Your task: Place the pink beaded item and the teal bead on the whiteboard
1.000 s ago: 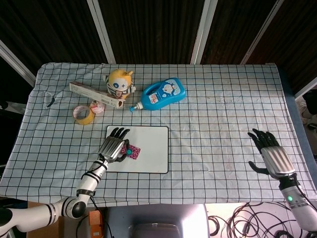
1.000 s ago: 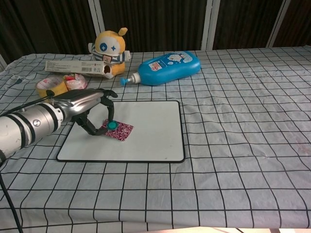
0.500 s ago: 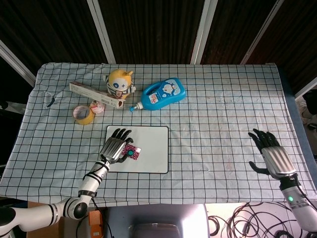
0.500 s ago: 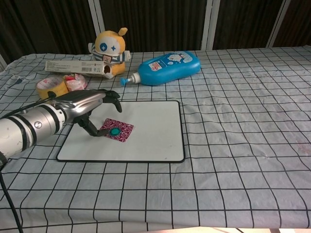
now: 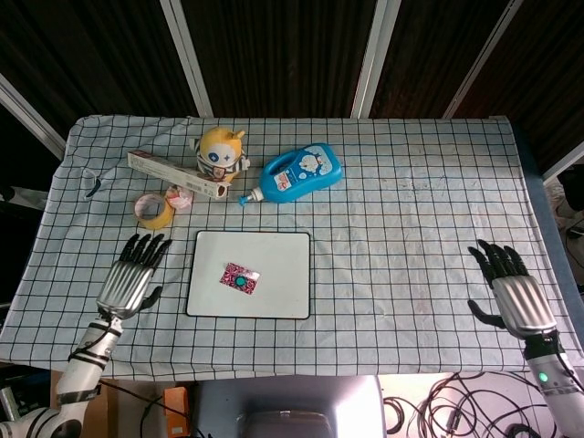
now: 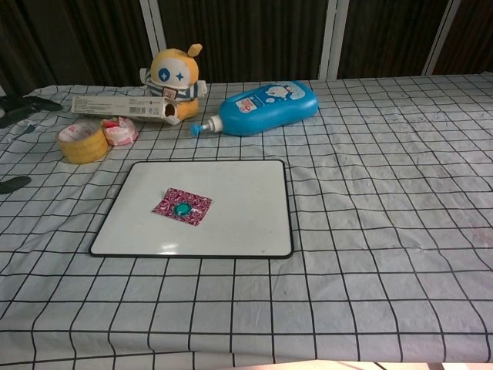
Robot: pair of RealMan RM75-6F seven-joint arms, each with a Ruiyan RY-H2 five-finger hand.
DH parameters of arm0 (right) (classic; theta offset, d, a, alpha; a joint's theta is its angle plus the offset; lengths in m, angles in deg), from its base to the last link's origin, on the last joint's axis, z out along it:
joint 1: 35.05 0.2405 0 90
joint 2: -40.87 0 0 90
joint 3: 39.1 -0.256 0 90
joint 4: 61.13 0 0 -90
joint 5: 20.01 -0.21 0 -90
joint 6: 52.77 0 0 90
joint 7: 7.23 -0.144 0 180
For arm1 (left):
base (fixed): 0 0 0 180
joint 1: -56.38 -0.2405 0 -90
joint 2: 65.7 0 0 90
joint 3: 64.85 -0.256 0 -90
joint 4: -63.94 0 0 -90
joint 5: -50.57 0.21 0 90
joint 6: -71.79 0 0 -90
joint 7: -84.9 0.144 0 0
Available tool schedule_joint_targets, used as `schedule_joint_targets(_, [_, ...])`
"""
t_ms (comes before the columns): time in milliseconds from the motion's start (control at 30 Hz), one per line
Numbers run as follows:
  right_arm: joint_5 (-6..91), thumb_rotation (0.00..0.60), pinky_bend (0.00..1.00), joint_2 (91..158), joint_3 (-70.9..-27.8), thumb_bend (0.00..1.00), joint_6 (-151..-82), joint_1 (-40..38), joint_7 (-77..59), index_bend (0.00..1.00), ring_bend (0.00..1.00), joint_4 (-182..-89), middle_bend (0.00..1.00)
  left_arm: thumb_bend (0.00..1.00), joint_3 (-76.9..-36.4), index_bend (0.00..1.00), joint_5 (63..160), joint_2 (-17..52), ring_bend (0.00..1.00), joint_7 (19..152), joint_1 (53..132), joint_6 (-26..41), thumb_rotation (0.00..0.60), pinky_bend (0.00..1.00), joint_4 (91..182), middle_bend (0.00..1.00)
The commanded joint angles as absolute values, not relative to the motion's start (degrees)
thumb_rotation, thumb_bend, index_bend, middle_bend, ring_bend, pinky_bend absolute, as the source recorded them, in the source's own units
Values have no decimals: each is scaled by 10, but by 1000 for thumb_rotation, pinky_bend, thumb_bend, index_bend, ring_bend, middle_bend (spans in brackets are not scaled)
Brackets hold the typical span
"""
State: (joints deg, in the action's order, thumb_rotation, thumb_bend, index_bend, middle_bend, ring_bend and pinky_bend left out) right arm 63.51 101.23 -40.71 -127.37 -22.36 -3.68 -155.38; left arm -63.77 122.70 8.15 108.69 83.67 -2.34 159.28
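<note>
Pink beaded item (image 5: 239, 276) and teal bead (image 5: 240, 283) are seen on the whiteboard (image 5: 283, 274) at frame centre, left hand (image 5: 131, 279) and right hand (image 5: 513, 292) spread empty at the lower corners, so placing is judged done with only retreat needed.

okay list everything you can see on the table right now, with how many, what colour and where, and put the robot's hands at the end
whiteboard: 1, white with dark rim, front left of centre
pink beaded item: 1, pink patterned, on the whiteboard
teal bead: 1, teal, on the pink beaded item
plush toy: 1, yellow, back left
bottle: 1, blue, lying right of the plush toy
long box: 1, beige, lying left of the plush toy
tape roll: 1, yellow, left of the whiteboard
tablecloth: 1, white with black grid
left hand: 1, open, left of the whiteboard
right hand: 1, open, far right
</note>
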Motion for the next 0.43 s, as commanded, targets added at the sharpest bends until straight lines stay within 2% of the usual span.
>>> schedule_joint_targets(33, [635,600,0,1030,-398,236,-1309,-251,5,0,0,-1554,0,336,-694,4,1289,31,0,997,730,-140,600,23,1591,4])
schedule_joint_targets(167, [649,600,0,1052,-392,236,-1352,-274,38,0,0,-1547,0,336,-706,0,1314,38,0,942,678,-195,600,7,1550,0])
schedule_joint_targets(433, [661,600,0,1063,-391,236,-1369,-287,50,0,0,-1541,0,339,-727,0,1401,30,0,904,659,-213,600,0,1531,0])
